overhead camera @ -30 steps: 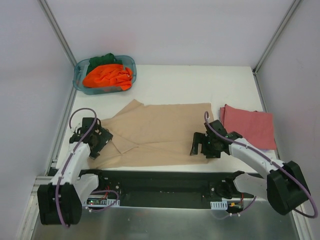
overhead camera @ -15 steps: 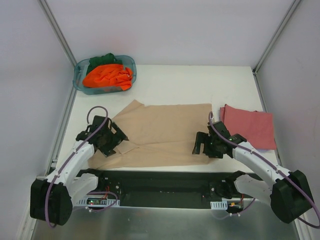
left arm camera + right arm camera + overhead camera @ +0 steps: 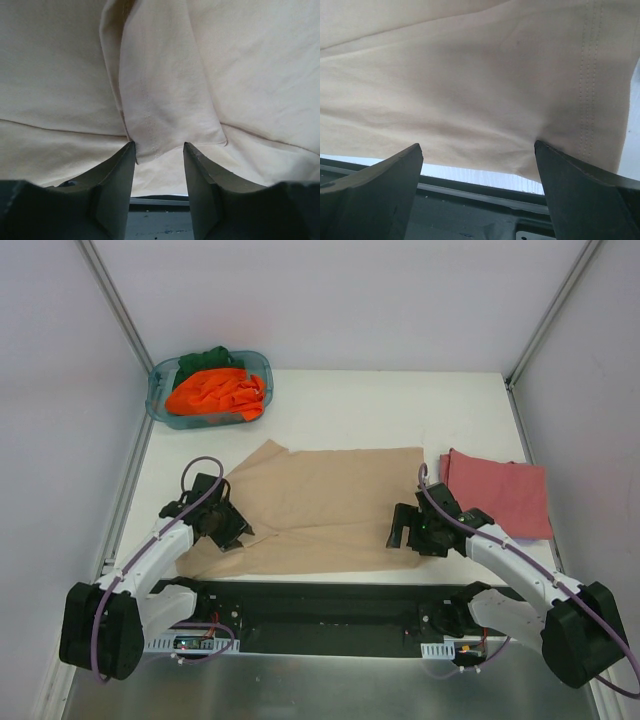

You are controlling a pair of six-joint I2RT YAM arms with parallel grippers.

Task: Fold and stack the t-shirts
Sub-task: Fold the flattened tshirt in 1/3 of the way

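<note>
Tan t-shirt point(image 3: 320, 505) was spread at near edge of desk point(image 3: 400, 400). Left hand point(image 3: 158, 146) half-closed astride sleeve cuff point(image 3: 170, 125), nothing pinched; right hand point(image 3: 477, 147) wide open, empty. Risk: shallow bite, 1 layer caught, fold skewed.

Left fingers point(image 3: 112, 200) half-open, right fingers point(image 3: 375, 195) wide

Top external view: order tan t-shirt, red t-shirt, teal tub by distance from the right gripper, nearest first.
From the right gripper:
1. tan t-shirt, right under its fingers, at the shirt's near right corner.
2. red t-shirt, folded, just to its right.
3. teal tub, far left corner of the table.
</note>
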